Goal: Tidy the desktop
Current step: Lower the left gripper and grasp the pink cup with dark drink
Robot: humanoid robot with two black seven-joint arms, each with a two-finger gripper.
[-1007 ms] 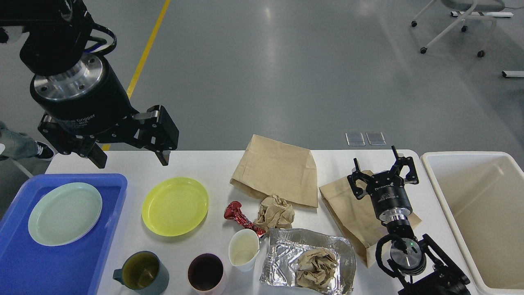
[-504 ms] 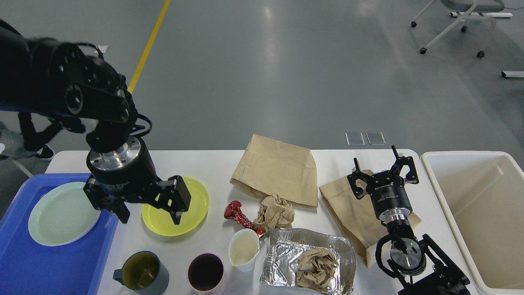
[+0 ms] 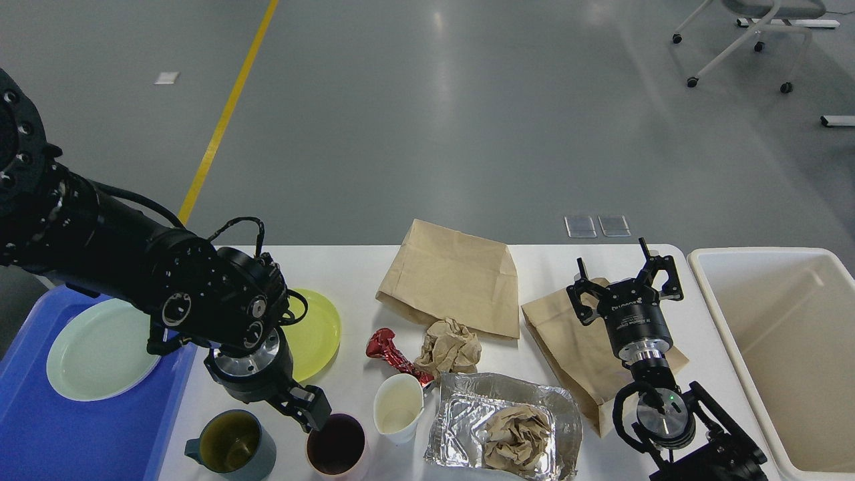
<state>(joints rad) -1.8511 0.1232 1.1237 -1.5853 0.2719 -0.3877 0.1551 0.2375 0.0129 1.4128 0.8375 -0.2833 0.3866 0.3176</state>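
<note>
The white desktop (image 3: 347,267) carries litter and dishes. My left gripper (image 3: 277,403) hangs low over the front left, just above the grey-green mug (image 3: 234,442) and the dark purple cup (image 3: 336,446). One of its fingers (image 3: 312,411) stands far out to the side; it holds nothing. My left arm covers part of the yellow plate (image 3: 317,334). My right gripper (image 3: 626,275) is open and empty, pointing away over a brown paper bag (image 3: 568,347).
A blue tray (image 3: 40,427) at the left holds a pale green plate (image 3: 93,351). A white paper cup (image 3: 397,407), red wrapper (image 3: 391,353), crumpled paper (image 3: 449,347), foil tray (image 3: 461,401) and second bag (image 3: 454,277) lie mid-table. A cream bin (image 3: 788,347) stands right.
My left gripper has come down from high over the table's back left, past the yellow plate, to just above the mug and purple cup. The right arm has not moved.
</note>
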